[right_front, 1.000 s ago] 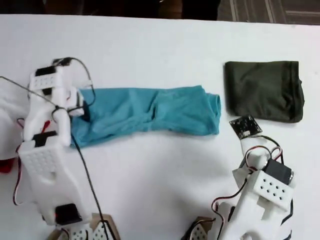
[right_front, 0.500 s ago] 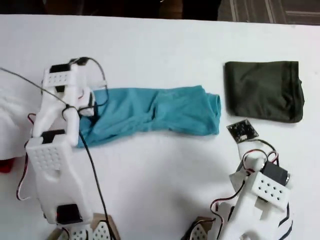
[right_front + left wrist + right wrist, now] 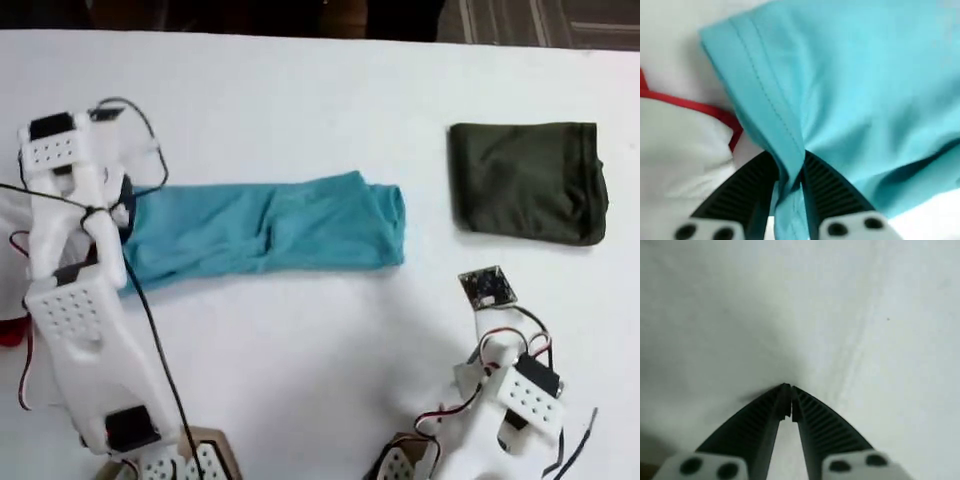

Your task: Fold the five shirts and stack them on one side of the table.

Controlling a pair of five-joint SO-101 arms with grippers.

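The left gripper [image 3: 790,172] is clamped on the bunched hem of the teal shirt [image 3: 865,90], which spreads away beyond its tips. A white garment with red trim [image 3: 685,135] lies just beside it. The right gripper [image 3: 788,402] is closed on nothing over the white table [image 3: 875,315], with the folded dark green shirt [image 3: 527,182] well beyond.

Open worktop [image 3: 300,340] lies before and beyond the turquoise shirt [image 3: 265,228]; a bare gap separates it from the folded dark shirt [image 3: 527,182].
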